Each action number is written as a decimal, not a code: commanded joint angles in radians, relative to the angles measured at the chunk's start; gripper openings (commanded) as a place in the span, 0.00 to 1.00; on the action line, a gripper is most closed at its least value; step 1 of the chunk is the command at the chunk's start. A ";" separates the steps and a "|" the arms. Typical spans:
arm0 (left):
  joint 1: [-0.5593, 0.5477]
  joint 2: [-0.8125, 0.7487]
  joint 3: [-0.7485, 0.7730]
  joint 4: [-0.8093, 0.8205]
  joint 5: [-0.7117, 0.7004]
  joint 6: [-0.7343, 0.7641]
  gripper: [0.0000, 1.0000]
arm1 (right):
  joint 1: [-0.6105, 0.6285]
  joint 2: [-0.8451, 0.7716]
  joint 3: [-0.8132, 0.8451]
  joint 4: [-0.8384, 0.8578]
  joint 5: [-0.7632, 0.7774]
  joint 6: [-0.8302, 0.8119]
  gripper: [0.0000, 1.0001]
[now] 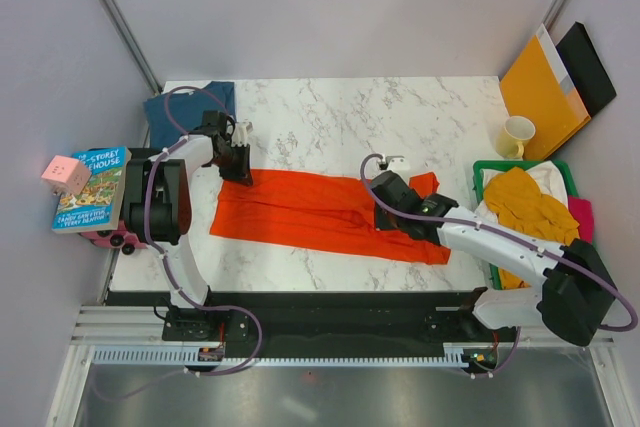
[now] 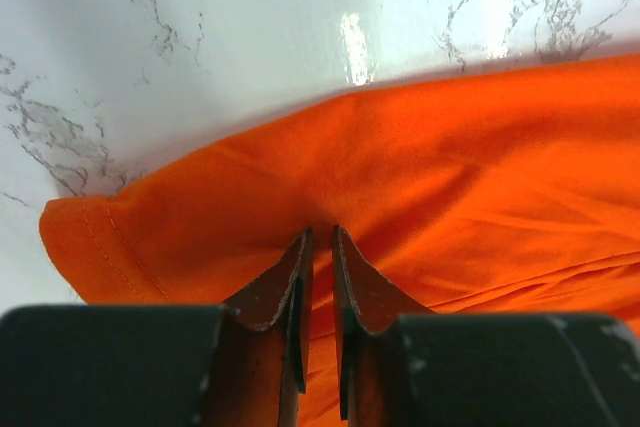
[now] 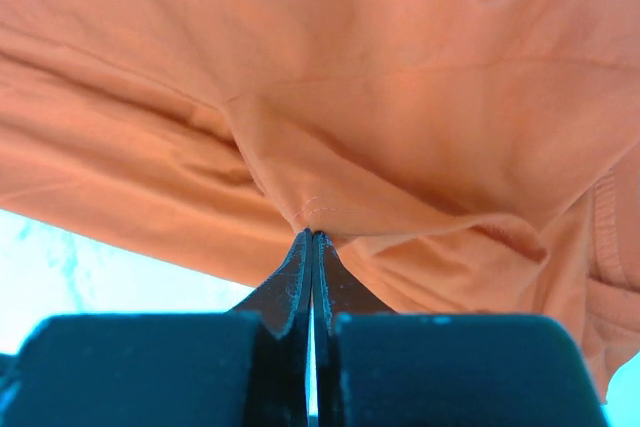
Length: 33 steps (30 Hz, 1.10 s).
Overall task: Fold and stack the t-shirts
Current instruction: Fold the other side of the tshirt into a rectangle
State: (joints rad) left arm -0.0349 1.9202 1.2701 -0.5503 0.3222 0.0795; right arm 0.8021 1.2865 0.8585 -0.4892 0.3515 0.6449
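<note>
Right arm [image 1: 500, 237]: its jaws are pressed fully together on a small pinch of hem, on the right part of the orange-red t-shirt [image 1: 300, 212]. This is the grip closer to you.
Green basket [image 1: 482, 169]: it sits at the right edge of the worktop [image 1: 400, 127], just beside that arm. A mustard yellow t-shirt [image 1: 530, 207] is heaped in it over white and pink cloth.
Orange-red t-shirt: it lies flat mid-worktop as a long band. Its long axis runs left to right, from the left pair of jaws to beyond the right pair.
Left arm [image 1: 165, 197]: its jaws are closed to a thin slit on a fold at the shirt's far left corner.
Teal-blue t-shirt [image 1: 185, 107]: it lies at the far left corner of the worktop, behind the left arm and apart from the orange one.
What your next move turns on: you hold the band at its left end and short of its right end, and most of the cloth lies between the grips. Any fold likely needs both arms travelling together across the short axis.
</note>
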 commanded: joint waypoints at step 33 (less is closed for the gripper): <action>0.101 -0.366 -0.178 0.459 -0.049 -0.119 0.35 | 0.074 -0.021 0.122 0.552 0.828 -0.632 0.98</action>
State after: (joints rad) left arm -0.0097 1.5730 1.1137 -0.3332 0.2913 0.0414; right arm 0.8818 1.1915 0.9539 -0.1963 0.9581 0.3817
